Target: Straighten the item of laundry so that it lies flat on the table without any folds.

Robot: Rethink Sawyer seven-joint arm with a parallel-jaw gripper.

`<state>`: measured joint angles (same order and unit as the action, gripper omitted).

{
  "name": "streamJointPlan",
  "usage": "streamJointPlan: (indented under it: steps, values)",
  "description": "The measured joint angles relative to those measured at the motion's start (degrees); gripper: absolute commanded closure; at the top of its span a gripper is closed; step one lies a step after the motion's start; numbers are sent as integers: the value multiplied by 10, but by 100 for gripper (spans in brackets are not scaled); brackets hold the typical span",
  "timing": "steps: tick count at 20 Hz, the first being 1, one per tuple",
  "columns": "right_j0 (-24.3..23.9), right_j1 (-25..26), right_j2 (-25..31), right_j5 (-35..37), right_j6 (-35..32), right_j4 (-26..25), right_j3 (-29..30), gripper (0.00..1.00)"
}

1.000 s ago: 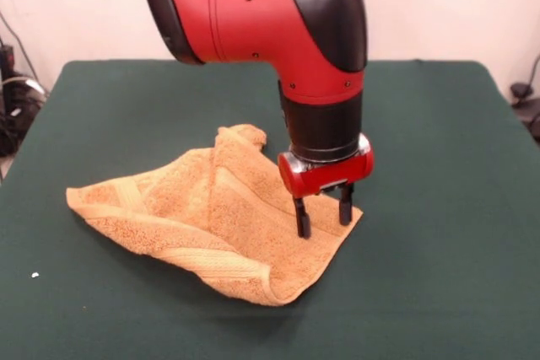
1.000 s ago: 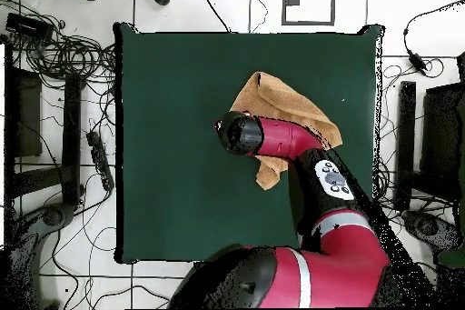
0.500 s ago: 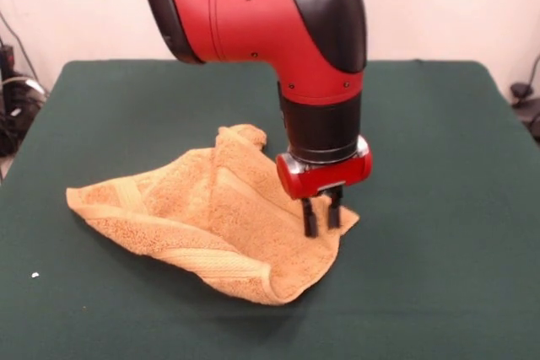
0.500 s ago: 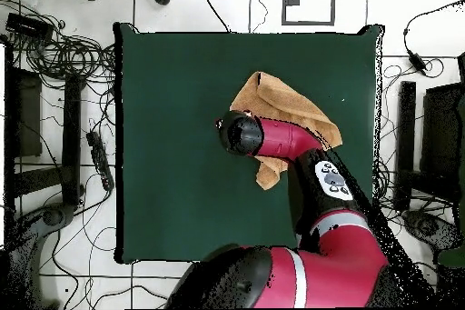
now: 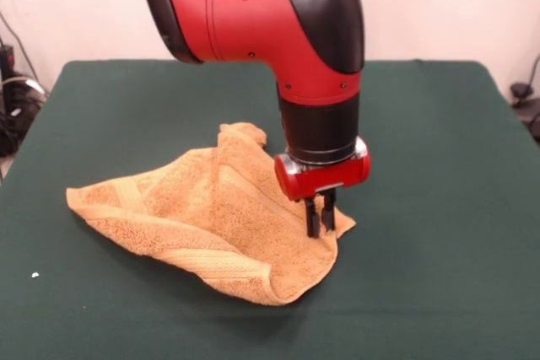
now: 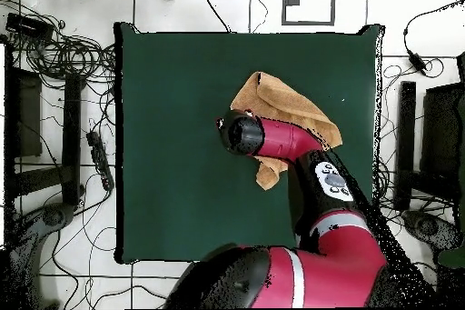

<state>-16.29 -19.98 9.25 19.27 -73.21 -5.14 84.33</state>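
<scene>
The item of laundry (image 5: 202, 225) is a golden-orange towel lying crumpled and folded on the dark green table (image 5: 439, 208), with a raised ridge running to a peak at its far side. My gripper (image 5: 319, 222) stands over the towel's right corner, its jaws shut on a pinch of that corner's cloth. In the overhead view the towel (image 6: 286, 102) shows beyond the arm, which hides the gripper and part of the cloth; a small flap pokes out below the arm.
Bare green table (image 6: 182, 143) spreads wide around the towel on all sides. A small white speck (image 5: 35, 275) lies near the front left. Cables and equipment sit on the floor beyond the table's edges.
The fingers have closed from wide apart to shut on the towel's right corner, and the cloth there has bunched slightly inward. The arm has hardly moved.
</scene>
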Motion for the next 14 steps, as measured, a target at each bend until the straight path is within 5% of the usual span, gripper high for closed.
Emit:
streamJointPlan:
  steps: [6,14]
  values:
    - [5,-20,-9,0,0,12,20,100]
    - [65,-123,-55,9,-41,84,97,100]
